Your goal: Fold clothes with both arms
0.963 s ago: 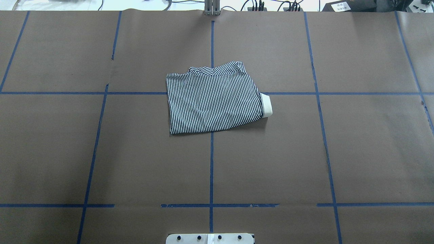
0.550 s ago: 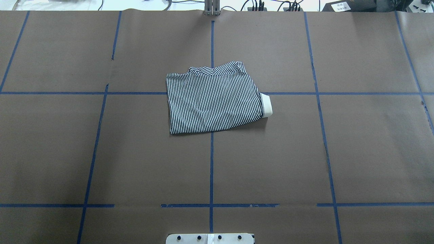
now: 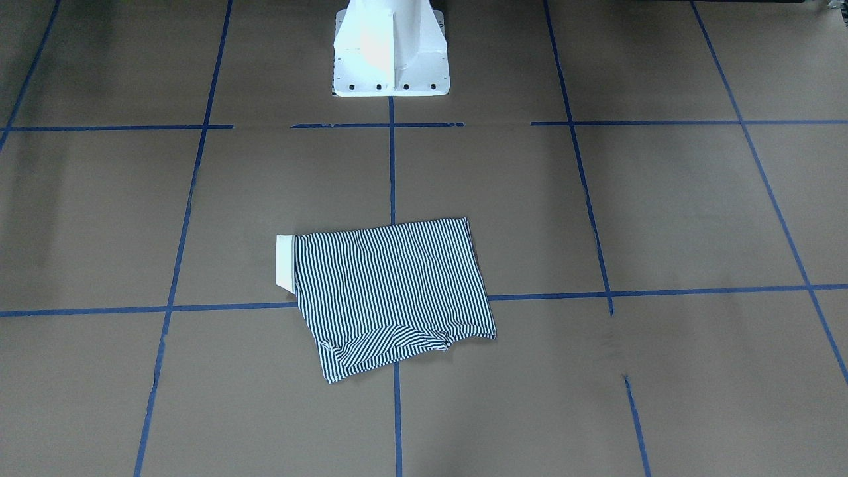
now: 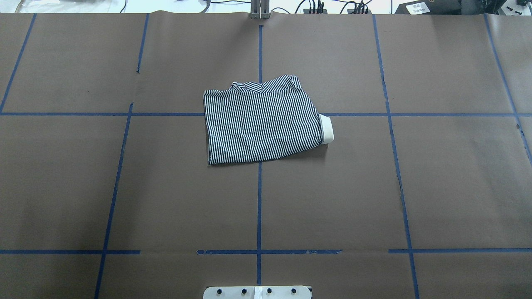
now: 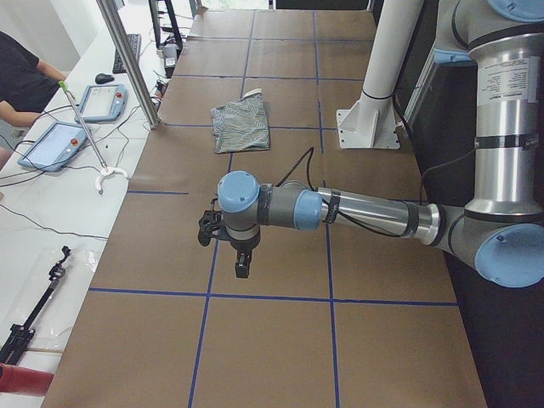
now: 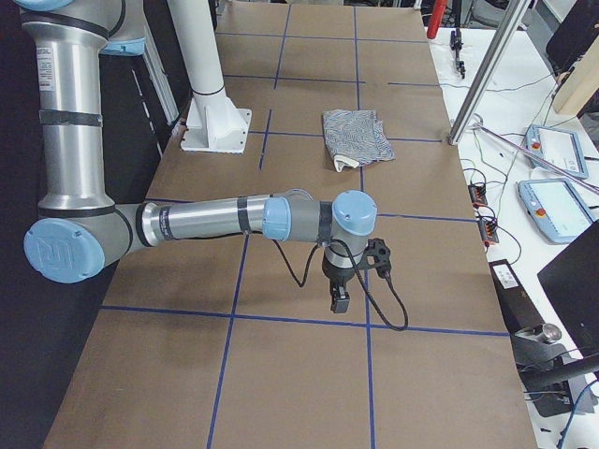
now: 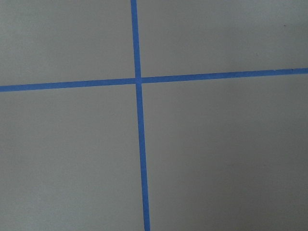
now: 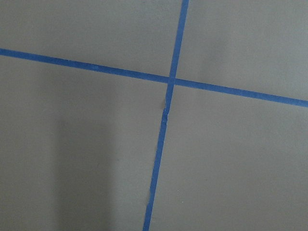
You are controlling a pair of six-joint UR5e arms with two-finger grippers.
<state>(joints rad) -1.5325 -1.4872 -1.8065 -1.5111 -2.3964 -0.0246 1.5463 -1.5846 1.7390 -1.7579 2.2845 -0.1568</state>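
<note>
The left hand (image 5: 242, 265) and the right hand (image 6: 337, 297) each pointed down well above the tabletop (image 4: 457, 187). Nothing hung from either, but how far open they were I could not tell. The striped polo shirt (image 4: 262, 124) lay folded well apart from both hands, between them, its cream collar (image 4: 327, 129) poking out toward the right hand. Another grab would likely drag the top layer and spoil the fold, and low fingers might snag the brown paper or the blue tape (image 4: 259, 199). Beyond the tabletop stood a bench (image 5: 34, 221) with teach pendants (image 5: 102, 104).
</note>
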